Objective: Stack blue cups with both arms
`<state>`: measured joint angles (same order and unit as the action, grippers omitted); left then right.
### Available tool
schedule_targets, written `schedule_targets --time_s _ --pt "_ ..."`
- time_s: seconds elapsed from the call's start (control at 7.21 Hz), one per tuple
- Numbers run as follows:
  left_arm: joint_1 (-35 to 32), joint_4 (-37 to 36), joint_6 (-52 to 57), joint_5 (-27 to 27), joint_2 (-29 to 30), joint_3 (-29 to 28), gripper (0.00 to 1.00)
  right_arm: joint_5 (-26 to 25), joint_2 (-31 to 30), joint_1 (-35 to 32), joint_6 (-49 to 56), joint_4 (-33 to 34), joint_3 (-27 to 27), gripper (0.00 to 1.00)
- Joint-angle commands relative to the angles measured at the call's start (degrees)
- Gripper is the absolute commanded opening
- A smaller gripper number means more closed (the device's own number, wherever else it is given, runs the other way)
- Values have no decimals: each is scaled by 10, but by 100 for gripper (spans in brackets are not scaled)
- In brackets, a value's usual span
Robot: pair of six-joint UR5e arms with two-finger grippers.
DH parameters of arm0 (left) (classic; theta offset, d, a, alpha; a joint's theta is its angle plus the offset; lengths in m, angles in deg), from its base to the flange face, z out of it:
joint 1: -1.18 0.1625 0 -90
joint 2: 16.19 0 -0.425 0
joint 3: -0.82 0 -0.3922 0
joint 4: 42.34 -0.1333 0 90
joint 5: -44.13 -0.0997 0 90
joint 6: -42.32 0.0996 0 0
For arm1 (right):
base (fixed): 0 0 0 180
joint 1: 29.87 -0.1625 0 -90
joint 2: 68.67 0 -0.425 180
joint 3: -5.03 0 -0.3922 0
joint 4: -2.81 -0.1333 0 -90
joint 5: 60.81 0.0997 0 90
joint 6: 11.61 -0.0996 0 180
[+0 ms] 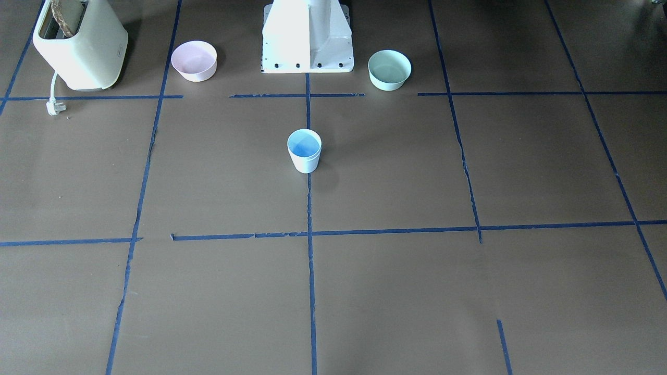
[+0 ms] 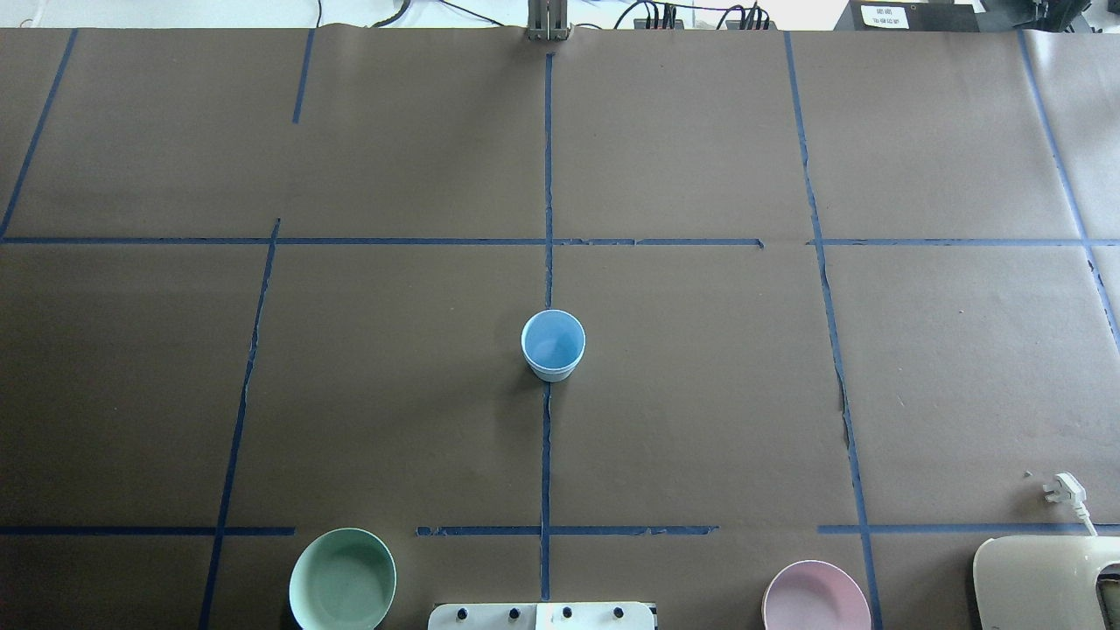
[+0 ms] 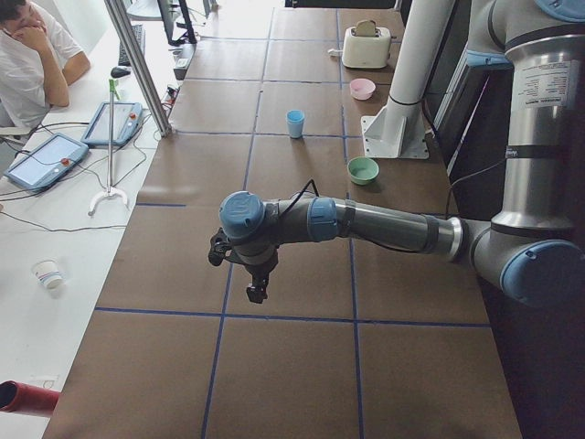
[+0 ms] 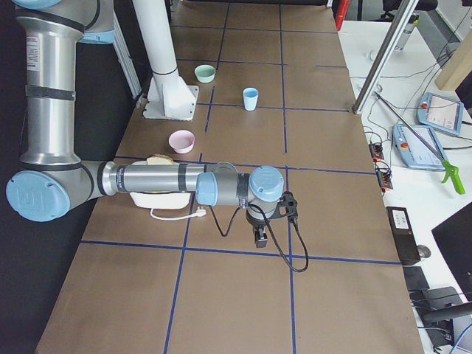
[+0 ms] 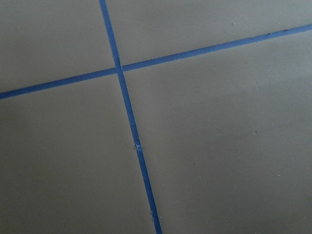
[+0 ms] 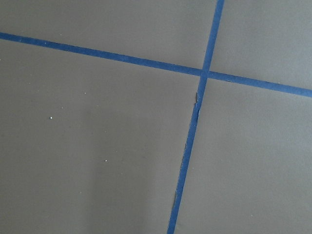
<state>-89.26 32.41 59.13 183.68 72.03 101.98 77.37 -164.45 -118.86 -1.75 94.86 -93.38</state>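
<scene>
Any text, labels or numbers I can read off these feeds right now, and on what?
No text can be read in any view.
White sticker on the black box, overhead view: too blurred.
Printed label on the left arm: too small.
Matching label on the right arm: too small.

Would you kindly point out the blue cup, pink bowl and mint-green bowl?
blue cup (image 1: 304, 162): front-facing view, outer wall.
pink bowl (image 1: 195, 74): front-facing view, outer wall.
mint-green bowl (image 1: 389, 83): front-facing view, outer wall.

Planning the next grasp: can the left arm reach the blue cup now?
Probably yes: the blue cup stands upright in the open, and nothing lies between it and the left arm.
</scene>
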Motion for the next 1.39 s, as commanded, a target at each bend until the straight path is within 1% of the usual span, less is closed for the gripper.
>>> schedule_targets --time_s 0.0,0.28,0.42,0.55,0.97,1.11,1.25 --pt "2 3 1 -2 -8 -4 100 -1 -16 -9 -2 0 -17 100" --pt "2 2 -3 -25 -7 -3 100 -2 -20 -9 0 1 -19 100" --pt "1 4 2 -27 -10 -3 100 -5 -18 -9 -1 1 -18 100" --pt "2 4 2 -27 -15 -4 100 -20 -14 -8 -2 1 -18 100" --pt "3 2 0 -28 -13 -14 100 -20 -18 -8 -2 1 -16 100" --pt "3 2 -19 -29 -13 -14 100 -20 -17 -8 -3 1 -15 100" --pt "3 2 -60 -55 -13 -13 100 -20 -14 -8 -3 1 -15 100"
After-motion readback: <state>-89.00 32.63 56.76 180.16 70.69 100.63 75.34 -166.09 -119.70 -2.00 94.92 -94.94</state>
